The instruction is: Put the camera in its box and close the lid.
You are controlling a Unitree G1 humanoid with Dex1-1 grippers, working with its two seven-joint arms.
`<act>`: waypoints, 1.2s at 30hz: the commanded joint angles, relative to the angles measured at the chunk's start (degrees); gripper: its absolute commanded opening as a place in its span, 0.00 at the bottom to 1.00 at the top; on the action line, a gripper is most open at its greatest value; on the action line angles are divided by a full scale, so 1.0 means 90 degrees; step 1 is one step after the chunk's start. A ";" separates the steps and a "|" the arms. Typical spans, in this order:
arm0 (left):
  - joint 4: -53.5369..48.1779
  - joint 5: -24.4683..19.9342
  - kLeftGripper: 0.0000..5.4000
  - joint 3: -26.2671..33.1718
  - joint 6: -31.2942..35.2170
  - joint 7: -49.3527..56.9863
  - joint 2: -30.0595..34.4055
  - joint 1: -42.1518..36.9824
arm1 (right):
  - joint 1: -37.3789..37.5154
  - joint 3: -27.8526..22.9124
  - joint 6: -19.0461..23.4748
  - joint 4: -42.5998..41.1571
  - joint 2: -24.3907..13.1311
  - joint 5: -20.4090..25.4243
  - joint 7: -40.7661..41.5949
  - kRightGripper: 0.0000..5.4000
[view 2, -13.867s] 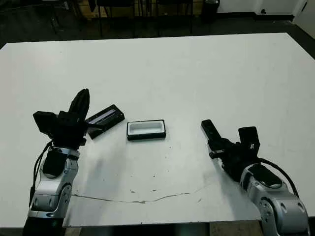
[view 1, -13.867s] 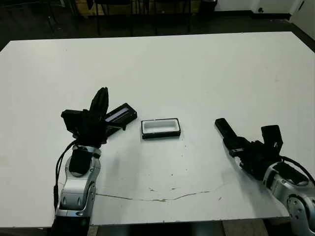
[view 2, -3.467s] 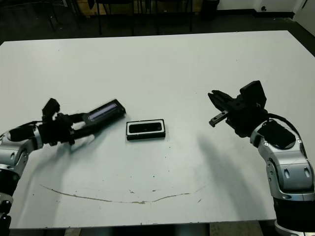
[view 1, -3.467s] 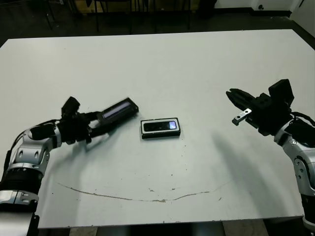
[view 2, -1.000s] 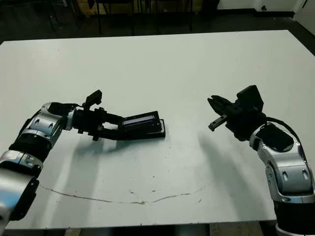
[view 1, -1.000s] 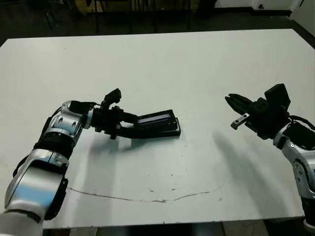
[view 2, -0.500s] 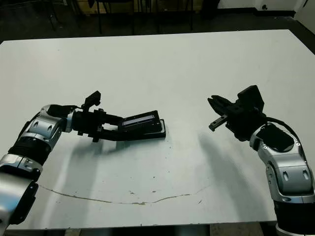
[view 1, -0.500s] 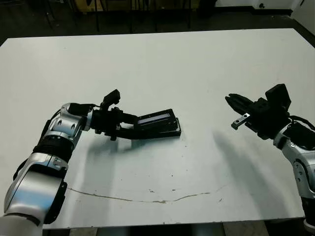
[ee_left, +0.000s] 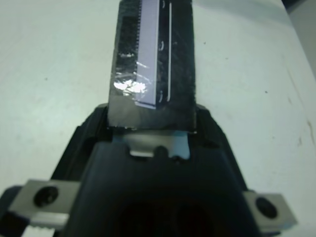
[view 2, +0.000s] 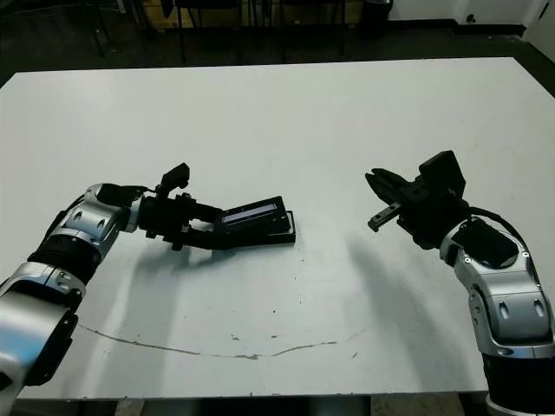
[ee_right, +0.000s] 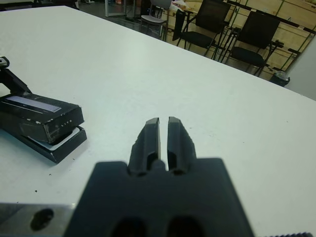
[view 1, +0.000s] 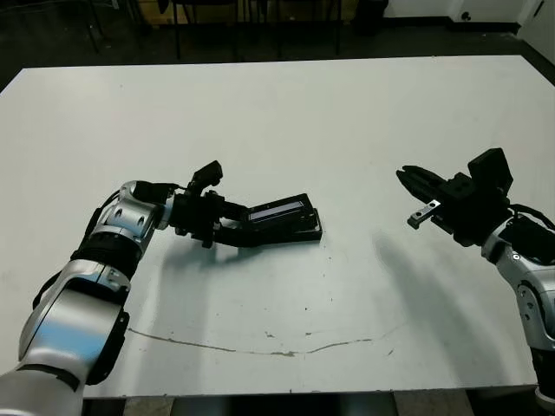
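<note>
My left gripper (view 1: 236, 225) is shut on the near end of the lid (view 1: 279, 211), a flat black cover with a silvery-grey stripe. The lid lies tilted over the box (view 1: 305, 233), its held end down on the box and its far end raised. In the left wrist view the lid (ee_left: 153, 64) runs straight out from between my fingers. The right wrist view shows the lid (ee_right: 39, 111) resting slanted on the box (ee_right: 63, 146), whose white inside shows at one corner. The camera is hidden under the lid. My right gripper (view 1: 413, 189) hovers shut and empty, well to the right of the box.
The white table (view 1: 286, 121) has a long thin scratch (view 1: 286, 348) near its front edge. Dark chairs (ee_right: 217, 22) stand beyond the far edge.
Since 3.5 s ago my left gripper has carried the lid from left of the box to on top of it. In the last second it has barely shifted. The right arm rose earlier and now stays still.
</note>
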 commanded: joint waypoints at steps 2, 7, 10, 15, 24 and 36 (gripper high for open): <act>0.0213 0.0461 0.49 -0.0444 0.0091 0.0008 -0.0367 0.0227 | 0.0065 0.0014 0.0041 0.0030 -0.0067 -0.0043 -0.0016 0.00; 0.0123 0.0599 0.49 -0.0564 -0.0032 0.0050 -0.0434 0.0100 | 0.0076 0.0019 -0.0115 0.0135 -0.0043 -0.0048 0.0027 0.00; 0.0080 0.0661 0.49 -0.0630 -0.0050 0.0056 -0.0468 0.0027 | 0.0087 0.0017 -0.0164 0.0159 -0.0032 -0.0031 0.0030 0.00; 0.0115 0.0857 0.49 -0.0769 -0.0153 0.0086 -0.0545 -0.0063 | 0.0107 0.0024 -0.0164 0.0136 -0.0037 -0.0029 0.0026 0.00; 0.0287 0.1317 0.49 -0.1188 -0.0217 0.0102 -0.0553 -0.0189 | 0.0077 0.0025 -0.0187 0.0158 -0.0065 -0.0025 0.0053 0.00; 0.0654 0.1528 0.62 -0.1384 -0.1070 -0.0168 -0.0180 -0.0336 | 0.0055 0.0046 -0.0109 0.0101 -0.0025 -0.0014 -0.0001 0.00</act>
